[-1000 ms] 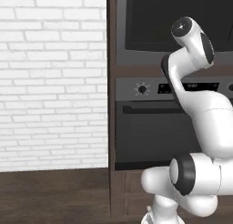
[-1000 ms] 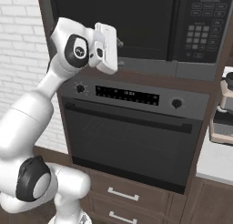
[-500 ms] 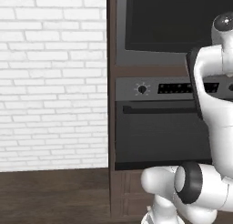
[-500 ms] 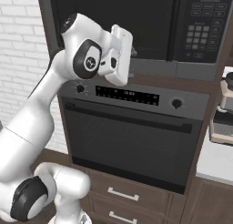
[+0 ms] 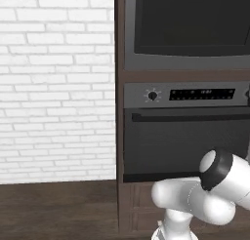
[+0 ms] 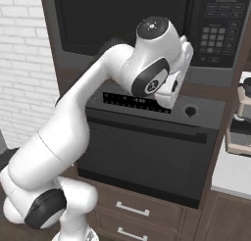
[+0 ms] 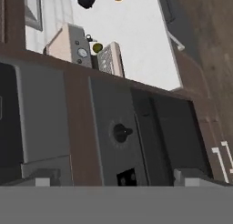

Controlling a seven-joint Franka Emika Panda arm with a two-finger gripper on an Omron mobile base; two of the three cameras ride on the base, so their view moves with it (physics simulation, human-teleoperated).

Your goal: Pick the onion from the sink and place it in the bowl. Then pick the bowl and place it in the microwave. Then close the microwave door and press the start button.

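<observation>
Hand view, bottom edge: the gripper has its jaws spread wide, nothing between them, facing the oven knob at mid-frame. Farther off, top of frame, lies a pale counter with a coffee machine. In the right base view the microwave fills the top, its door shut. Swinging this close to the oven risks a knock. Onion, sink and bowl are out of frame.
</observation>
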